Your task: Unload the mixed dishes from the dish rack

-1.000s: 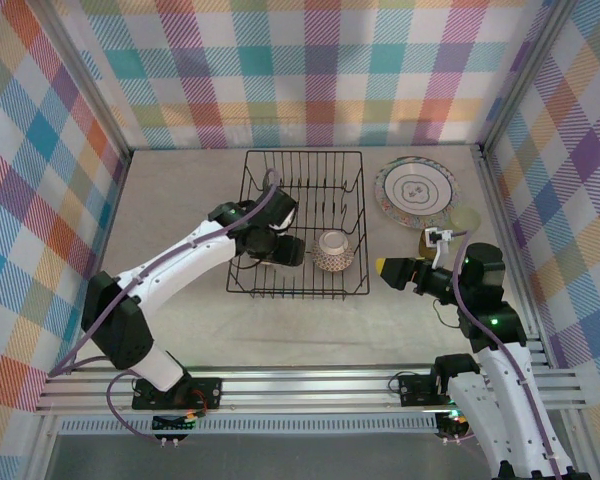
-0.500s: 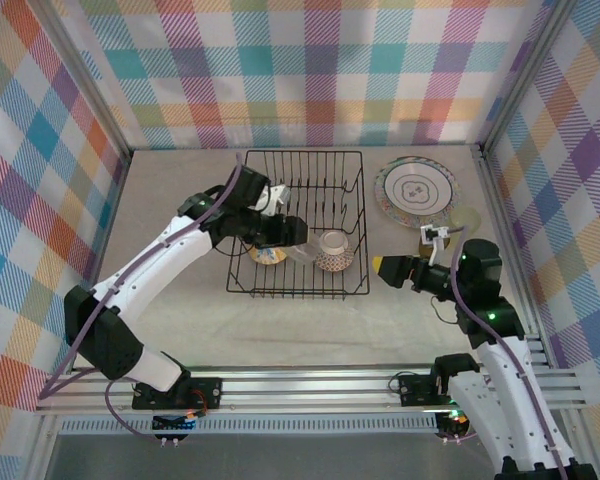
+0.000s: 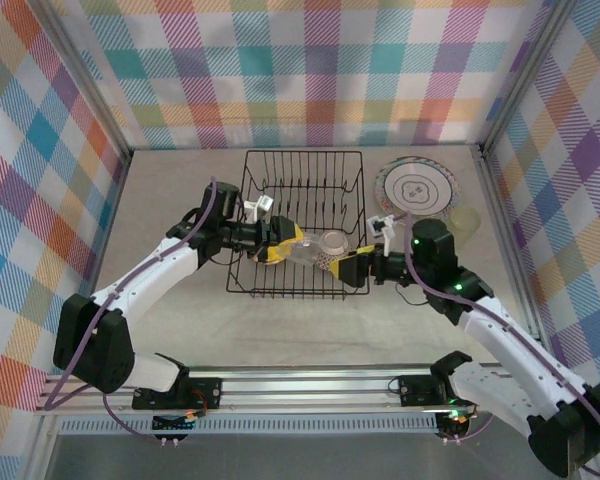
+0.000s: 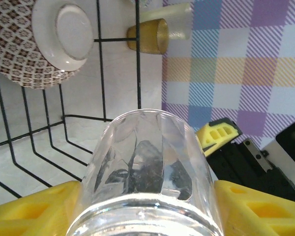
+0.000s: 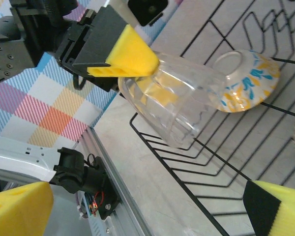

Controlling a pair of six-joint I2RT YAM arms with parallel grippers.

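Holding item, clear cup (image 3: 302, 252): you have it clamped across its body between the pads (image 4: 34, 206) of the left end effector (image 3: 283, 247), above the front wires of the dish rack (image 3: 300, 294), apparently to pass it sideways. Long axis lies near level, free end aimed at the right end effector (image 3: 350, 266), which gapes wide and empty close by; which end is the mouth, unclear.

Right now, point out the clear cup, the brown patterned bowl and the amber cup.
clear cup (image 4: 147, 169), left wrist view, middle of its glass wall.
brown patterned bowl (image 4: 64, 32), left wrist view, on its pale base.
amber cup (image 4: 146, 36), left wrist view, its side wall.
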